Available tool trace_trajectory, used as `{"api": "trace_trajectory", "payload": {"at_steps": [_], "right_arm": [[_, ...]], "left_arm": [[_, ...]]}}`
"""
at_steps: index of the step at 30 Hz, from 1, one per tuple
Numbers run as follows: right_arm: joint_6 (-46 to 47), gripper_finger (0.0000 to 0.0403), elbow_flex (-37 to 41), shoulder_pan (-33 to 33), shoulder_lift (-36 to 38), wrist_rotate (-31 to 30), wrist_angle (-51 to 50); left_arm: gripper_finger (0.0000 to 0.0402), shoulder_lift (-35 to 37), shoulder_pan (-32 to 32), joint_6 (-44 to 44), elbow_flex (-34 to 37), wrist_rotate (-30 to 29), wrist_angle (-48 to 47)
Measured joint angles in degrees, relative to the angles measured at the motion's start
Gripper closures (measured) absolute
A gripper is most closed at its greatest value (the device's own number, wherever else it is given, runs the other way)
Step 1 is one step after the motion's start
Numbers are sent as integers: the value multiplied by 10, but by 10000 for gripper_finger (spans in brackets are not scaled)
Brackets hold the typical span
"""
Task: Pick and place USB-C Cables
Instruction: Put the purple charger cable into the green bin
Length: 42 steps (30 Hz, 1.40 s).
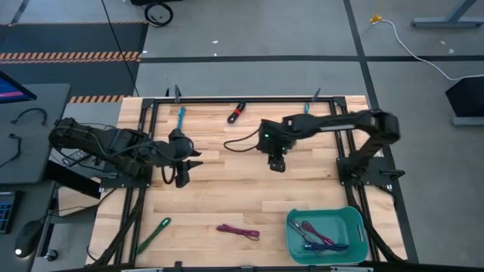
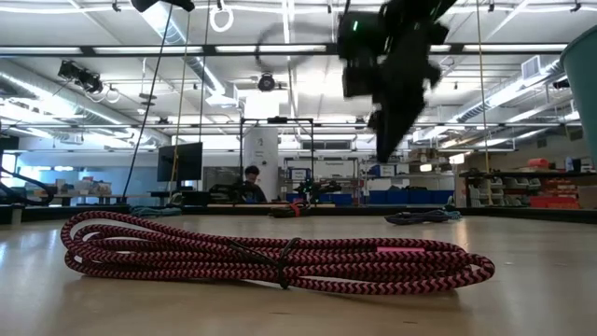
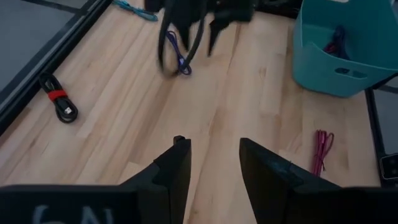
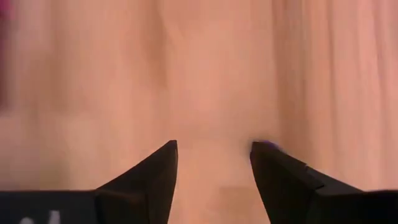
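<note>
Right claw (image 1: 277, 164) above mid desk (image 1: 227, 193), open over a purple cable (image 3: 179, 57), left claw (image 1: 184, 168) released, bin (image 1: 325, 235) holding cables, magenta cable (image 1: 238, 232) nearby.

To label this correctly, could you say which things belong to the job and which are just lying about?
Job: magenta cable, green cable, teal cable, red-black cable, purple cable by the right gripper, teal bin.
Lying about: white cord on the floor, black wires on the side desk.
</note>
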State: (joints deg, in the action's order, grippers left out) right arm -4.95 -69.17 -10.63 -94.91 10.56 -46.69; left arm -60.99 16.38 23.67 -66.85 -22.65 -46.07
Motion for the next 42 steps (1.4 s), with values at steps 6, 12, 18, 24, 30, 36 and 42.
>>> {"api": "trace_trajectory", "payload": {"at_steps": [6, 12, 18, 24, 30, 36, 42], "right_arm": [[-148, 155, 0, -38, -82, -126, -9], [-226, 168, -1, -45, -144, -134, -32], [-204, 250, -3, -39, -170, -151, -41], [-81, 371, 2, -35, -142, -112, -43], [193, 370, 1, 25, -38, -97, -24], [421, 370, 1, 165, 90, -132, 91], [616, 370, 0, 334, 173, -222, 189]], "left_arm": [[260, 0, 0, 7, 0, 0, -4], [260, 0, -6, -15, 0, 0, -2], [260, 0, -8, -7, 0, -2, -1], [260, 0, -8, -3, 0, -2, -1], [260, 0, -8, -3, 0, -2, -10], [260, 0, -8, 11, 0, -2, -44], [259, 0, -8, 12, 0, -2, -50]]}}
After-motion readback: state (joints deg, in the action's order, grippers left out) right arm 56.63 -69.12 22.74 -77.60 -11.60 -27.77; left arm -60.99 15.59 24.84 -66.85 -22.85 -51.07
